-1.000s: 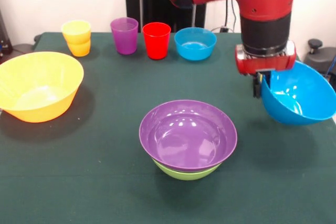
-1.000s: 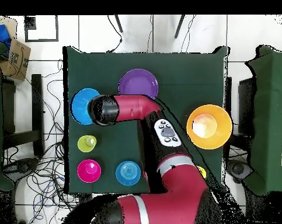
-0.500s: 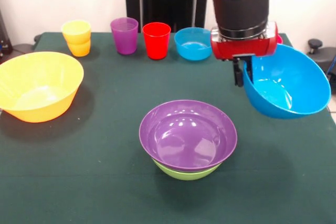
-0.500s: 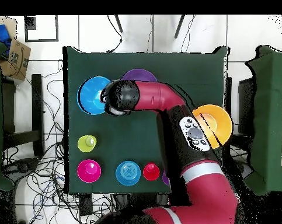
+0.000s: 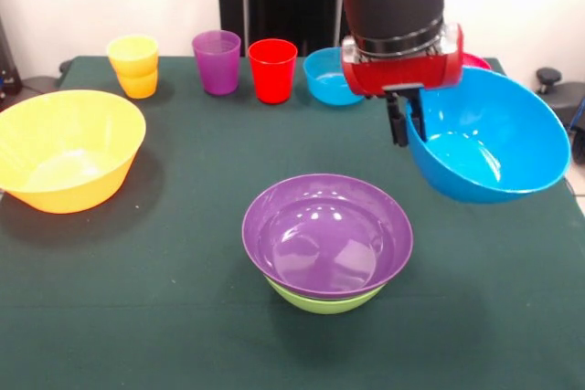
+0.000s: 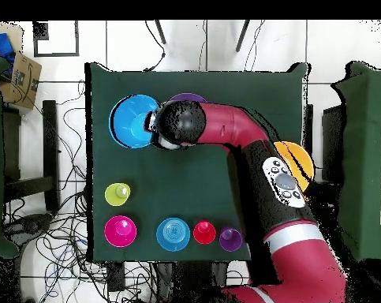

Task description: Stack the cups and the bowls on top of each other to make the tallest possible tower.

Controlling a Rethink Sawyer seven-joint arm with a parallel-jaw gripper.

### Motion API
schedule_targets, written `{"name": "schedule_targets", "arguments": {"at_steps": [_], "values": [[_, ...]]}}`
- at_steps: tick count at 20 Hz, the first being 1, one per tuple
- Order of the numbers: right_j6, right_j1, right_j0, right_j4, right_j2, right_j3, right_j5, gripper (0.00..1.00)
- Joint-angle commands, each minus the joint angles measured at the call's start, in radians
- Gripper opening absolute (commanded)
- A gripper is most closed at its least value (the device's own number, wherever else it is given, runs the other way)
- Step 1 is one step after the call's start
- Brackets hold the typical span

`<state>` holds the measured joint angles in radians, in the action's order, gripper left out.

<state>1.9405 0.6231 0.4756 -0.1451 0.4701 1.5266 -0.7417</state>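
My gripper [image 5: 408, 132] is shut on the rim of the large blue bowl [image 5: 489, 145], which hangs tilted above the table, to the right of the tower. The tower is the purple bowl [image 5: 326, 233] nested in the green bowl [image 5: 324, 300] at the table's middle. In the overhead view the blue bowl [image 6: 132, 121] shows beside the arm's wrist, which covers most of the purple bowl [image 6: 185, 99]. The wide orange bowl [image 5: 64, 148] sits at the left. Along the far edge stand a pale yellow cup on an orange-yellow cup [image 5: 134, 66], a purple cup [image 5: 217, 61] and a red cup [image 5: 272, 70].
A small translucent blue bowl [image 5: 324, 75] sits behind the gripper, partly hidden. A sliver of the red-pink bowl [image 5: 476, 61] shows behind the arm. In the overhead view the arm [image 6: 248, 150] crosses the table and covers part of the orange bowl [image 6: 302, 160].
The arm has carried the blue bowl up and leftward in the front view, closer to the purple and green stack. The other bowls and cups have not moved.
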Motion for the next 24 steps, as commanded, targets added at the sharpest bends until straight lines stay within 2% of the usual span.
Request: {"name": "schedule_targets", "arguments": {"at_steps": [1,6,13,17,21,24], "values": [[-0.226,0.026,0.064,-0.005,0.093,-0.094,-0.241,0.0],[-0.247,-0.01,0.103,-0.007,0.132,-0.162,-0.316,0.0],[-0.269,-0.012,0.158,-0.01,0.179,-0.202,-0.405,0.0],[-0.301,-0.049,0.174,-0.038,0.193,-0.291,-0.481,0.0],[-0.327,-0.12,0.173,-0.065,0.2,-0.371,-0.494,0.0],[-0.335,-0.145,0.178,-0.082,0.202,-0.385,-0.472,0.0]]}}
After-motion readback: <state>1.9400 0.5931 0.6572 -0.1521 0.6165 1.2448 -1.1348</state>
